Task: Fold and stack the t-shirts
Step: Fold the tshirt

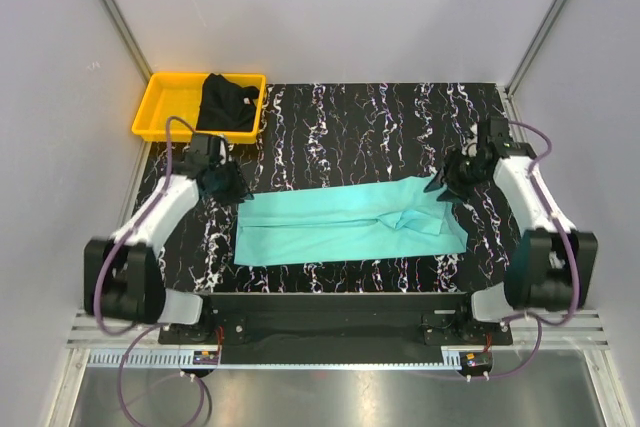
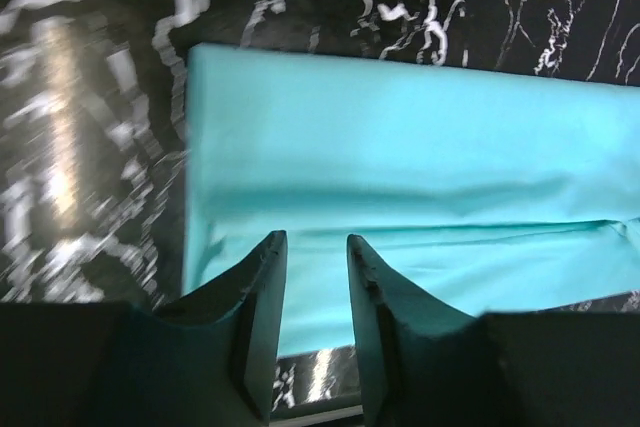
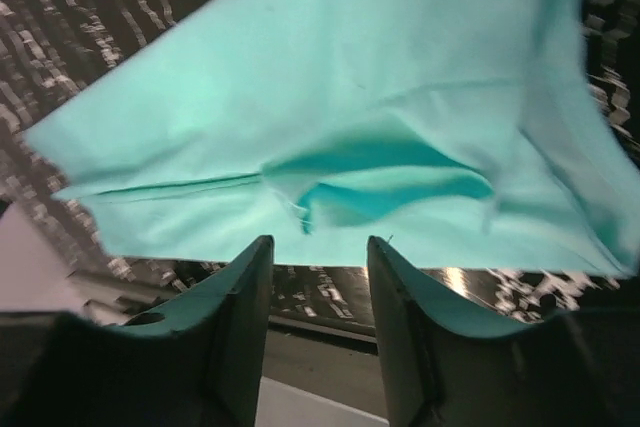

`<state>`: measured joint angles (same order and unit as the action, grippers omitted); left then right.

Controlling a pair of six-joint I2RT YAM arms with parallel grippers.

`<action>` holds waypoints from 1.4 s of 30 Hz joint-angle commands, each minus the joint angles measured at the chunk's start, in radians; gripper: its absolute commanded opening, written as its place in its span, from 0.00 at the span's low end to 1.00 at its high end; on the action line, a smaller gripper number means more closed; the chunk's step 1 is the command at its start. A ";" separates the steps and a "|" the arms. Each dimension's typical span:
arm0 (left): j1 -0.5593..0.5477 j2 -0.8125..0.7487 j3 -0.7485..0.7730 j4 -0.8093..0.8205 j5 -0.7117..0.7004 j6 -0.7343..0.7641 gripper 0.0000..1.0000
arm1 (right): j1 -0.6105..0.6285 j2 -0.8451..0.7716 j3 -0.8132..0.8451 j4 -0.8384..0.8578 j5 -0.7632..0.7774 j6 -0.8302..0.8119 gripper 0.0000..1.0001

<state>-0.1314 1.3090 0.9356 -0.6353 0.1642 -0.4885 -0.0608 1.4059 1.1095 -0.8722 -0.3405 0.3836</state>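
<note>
The turquoise t-shirt (image 1: 345, 222) lies folded lengthwise into a long strip across the middle of the black marbled table. Its left end fills the left wrist view (image 2: 400, 167), flat and smooth. My left gripper (image 1: 232, 187) hovers at the strip's upper left corner, jaws apart with nothing between them (image 2: 316, 240). My right gripper (image 1: 447, 183) sits at the strip's upper right end, also open and empty (image 3: 318, 243); the shirt (image 3: 340, 117) below it has a loose rumpled fold. The black t-shirt (image 1: 227, 103) lies bunched in the yellow tray (image 1: 165, 107).
The yellow tray stands at the table's back left corner. Grey walls with metal frame rails close in the back and sides. The arm bases and a metal rail (image 1: 340, 332) run along the near edge.
</note>
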 commanded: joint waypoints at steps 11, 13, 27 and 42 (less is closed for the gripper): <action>-0.011 0.368 0.040 0.092 0.209 0.005 0.24 | 0.035 0.436 0.107 0.260 -0.465 0.121 0.33; -0.011 0.361 0.019 0.092 0.204 -0.002 0.24 | 0.038 0.444 0.089 0.265 -0.488 0.126 0.32; -0.011 0.334 -0.027 0.086 0.182 -0.002 0.22 | 0.039 0.337 -0.149 0.312 -0.571 0.139 0.29; -0.011 0.164 0.006 0.011 0.179 0.048 0.33 | 0.042 0.418 -0.342 0.509 -0.443 0.186 0.29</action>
<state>-0.1421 1.5185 0.9047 -0.5968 0.3511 -0.4694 -0.0250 1.7885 0.7998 -0.4068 -0.8291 0.5388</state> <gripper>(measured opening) 0.323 0.293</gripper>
